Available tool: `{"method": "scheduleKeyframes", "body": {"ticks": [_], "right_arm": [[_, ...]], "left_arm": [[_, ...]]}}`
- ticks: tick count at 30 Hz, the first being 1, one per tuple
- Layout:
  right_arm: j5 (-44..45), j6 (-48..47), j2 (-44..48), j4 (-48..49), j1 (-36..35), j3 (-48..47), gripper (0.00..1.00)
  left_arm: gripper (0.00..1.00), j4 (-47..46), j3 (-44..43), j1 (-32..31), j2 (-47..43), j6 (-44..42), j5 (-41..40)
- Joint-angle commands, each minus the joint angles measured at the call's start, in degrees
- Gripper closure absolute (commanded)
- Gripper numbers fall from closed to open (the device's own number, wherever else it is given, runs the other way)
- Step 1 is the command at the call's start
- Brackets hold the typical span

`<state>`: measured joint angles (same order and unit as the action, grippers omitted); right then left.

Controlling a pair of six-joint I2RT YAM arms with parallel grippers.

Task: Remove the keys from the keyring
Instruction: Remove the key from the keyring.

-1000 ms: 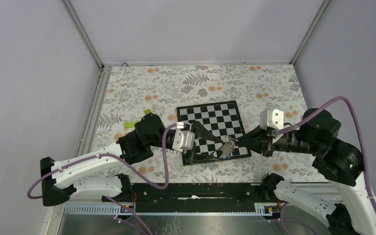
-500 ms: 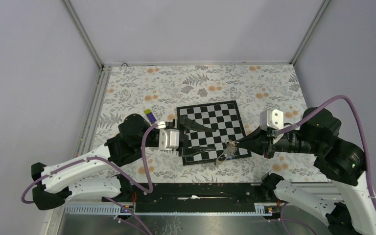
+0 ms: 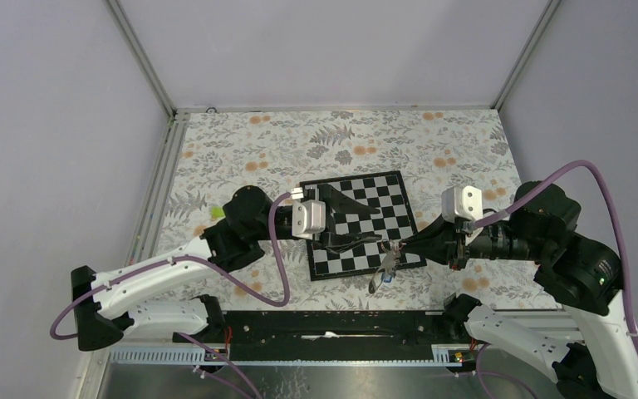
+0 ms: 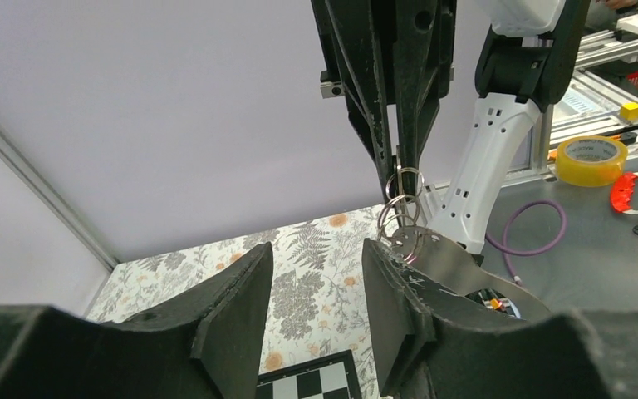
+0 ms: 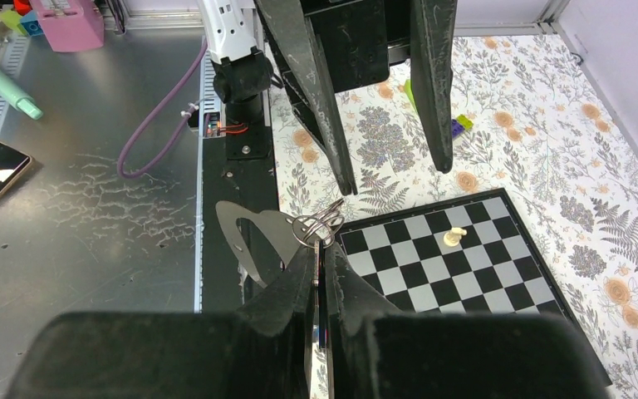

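My right gripper [image 3: 399, 246] is shut on the keyring [image 3: 381, 278] at its ring end, just off the chessboard's [image 3: 365, 187] near right corner. The grey strap and blue clip hang below the fingertips. In the right wrist view, metal rings [image 5: 320, 224] stick out past the shut gripper [image 5: 320, 246], with the strap loop [image 5: 253, 241] beside them. A thin silvery edge and a dark blue edge are pinched between the pads; I cannot make out separate keys. My left gripper [image 3: 377, 230] is open and empty, pointing at the rings [image 4: 402, 218] from a short way off, in the left wrist view [image 4: 317, 249].
A pale pawn [image 5: 454, 236] stands on the chessboard [image 5: 465, 274]. A lime-green piece [image 3: 215, 214] lies left of the left arm, and a purple-and-yellow stick [image 5: 458, 125] shows past the left fingers. The black rail [image 3: 324, 320] runs along the near edge.
My left gripper let go at the rings, drew back left, and has come back toward them, open. The strap now hangs lower and nearer. My right gripper has stayed put and shut.
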<state>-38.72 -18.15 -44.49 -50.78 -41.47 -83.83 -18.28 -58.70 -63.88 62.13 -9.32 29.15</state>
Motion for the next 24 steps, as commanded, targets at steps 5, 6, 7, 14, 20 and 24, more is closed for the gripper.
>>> {"method": "scheduleKeyframes", "body": {"ticks": [5,6,7,14,20,24], "right_arm": [[-1.01,0.50,-0.08,1.58,-0.12,-1.10,1.00],[-0.94,0.49,-0.09,1.51,-0.15,-1.00,1.00],[-0.92,0.41,-0.08,1.55,-0.06,-1.06,1.00],[-1.38,0.87,-0.17,1.93,-0.13,-1.09,1.00],[-1.55,1.45,-0.10,2.22,-0.10,-0.82,1.00],[-1.54,1.29,-0.08,2.12,-0.10,-0.70,1.00]], "left_arm": [[0.51,-5.01,-0.34,1.20,-0.21,3.52,8.09],[0.51,-5.07,-0.24,1.33,-0.43,3.89,8.73],[0.51,-5.17,-0.12,1.42,-0.57,4.21,9.44],[0.49,-4.49,-1.12,1.74,1.03,5.67,12.51],[0.52,-4.85,-1.77,1.96,2.69,6.54,13.88],[0.57,-5.31,-1.98,2.08,3.20,7.23,14.99]]}}
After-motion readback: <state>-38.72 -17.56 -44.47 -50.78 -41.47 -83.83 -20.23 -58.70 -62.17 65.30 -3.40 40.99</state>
